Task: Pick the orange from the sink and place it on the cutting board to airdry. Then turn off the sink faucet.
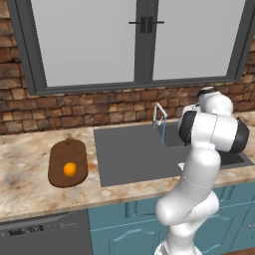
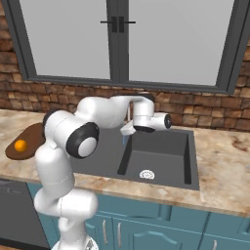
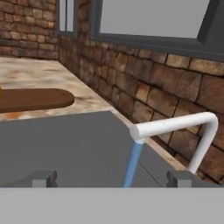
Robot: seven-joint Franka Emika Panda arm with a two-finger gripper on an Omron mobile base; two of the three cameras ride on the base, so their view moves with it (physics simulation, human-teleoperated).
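Observation:
The orange [image 1: 70, 169] [image 2: 20, 145] rests on the dark brown cutting board [image 1: 59, 154] [image 2: 30, 136] [image 3: 35, 99], on the counter left of the sink [image 1: 130, 155] [image 2: 161, 146]. The silver sink faucet [image 1: 158, 113] [image 3: 175, 125] stands at the back rim of the sink, and a thin blue stream [image 1: 163, 132] [image 3: 133, 162] runs from its spout. My gripper [image 3: 111, 178] [image 2: 129, 128] hovers over the sink just in front of the spout. It is open, with its fingertips [image 3: 43, 178] wide apart and nothing held.
A brick wall and a large window rise behind the counter. A white drain mark [image 2: 147, 174] sits on the sink floor. Marbled counter [image 1: 30, 184] spreads left of the board and right of the sink. A dishwasher front [image 1: 40, 234] lies below left.

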